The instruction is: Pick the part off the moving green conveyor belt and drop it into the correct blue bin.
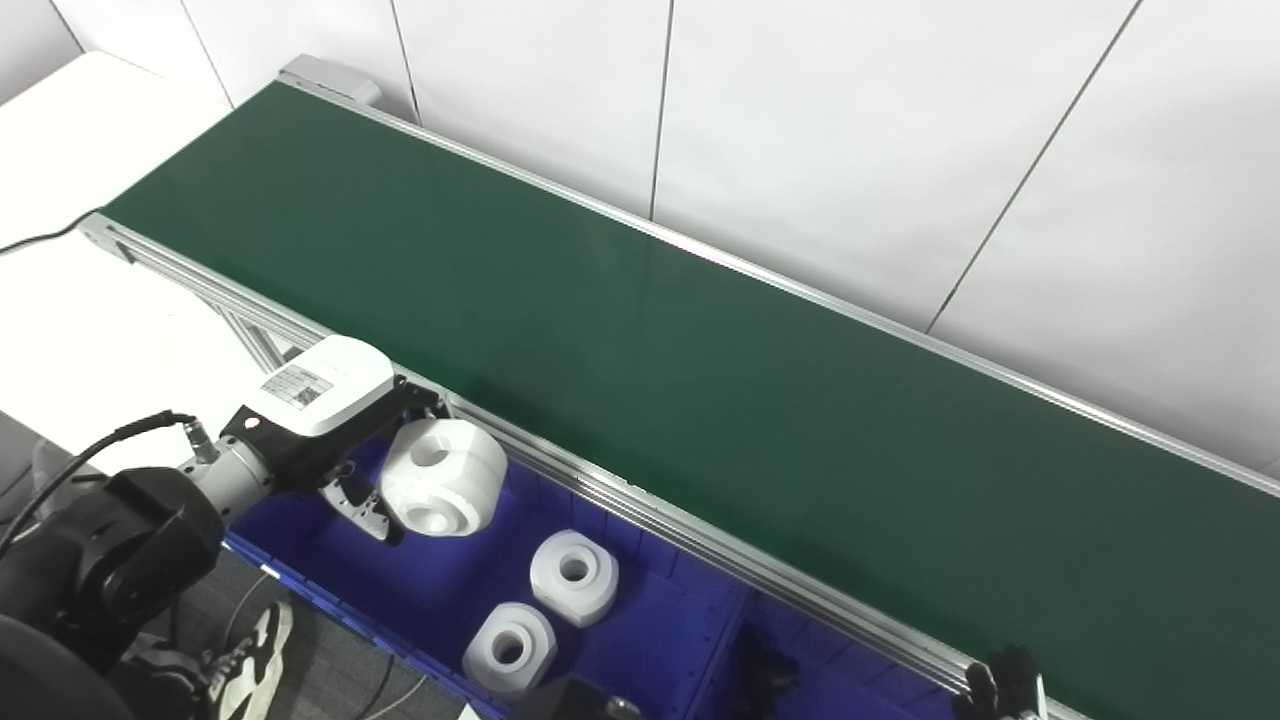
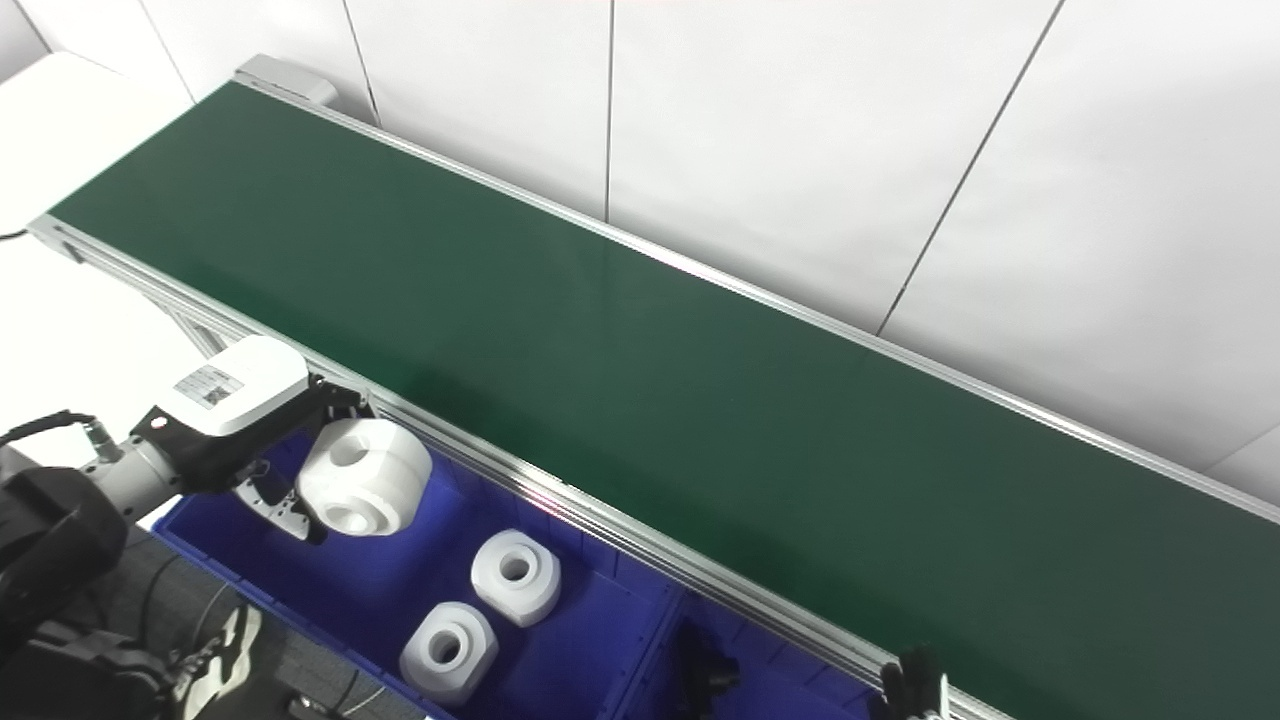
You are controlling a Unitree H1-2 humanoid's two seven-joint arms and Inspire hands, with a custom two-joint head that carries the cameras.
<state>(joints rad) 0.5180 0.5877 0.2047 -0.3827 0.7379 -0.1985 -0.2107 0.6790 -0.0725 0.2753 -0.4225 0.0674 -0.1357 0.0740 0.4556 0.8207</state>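
While over blue bin (image 1: pixel 420 590), left hand (image 1: pixel 350 440) grips white part (image 1: pixel 443 477); right hand's (image 1: pixel 1005 685) state unclear.

You are looking at a green belt (image 1: pixel 640 380) running bare along its whole length, leaving open passage above it. Its metal rail (image 1: pixel 640 505) is standing between belt and blue bin (image 1: pixel 420 580). Two white parts (image 1: pixel 573 576) (image 1: pixel 510 648) are taking up floor there, leaving the left end free.
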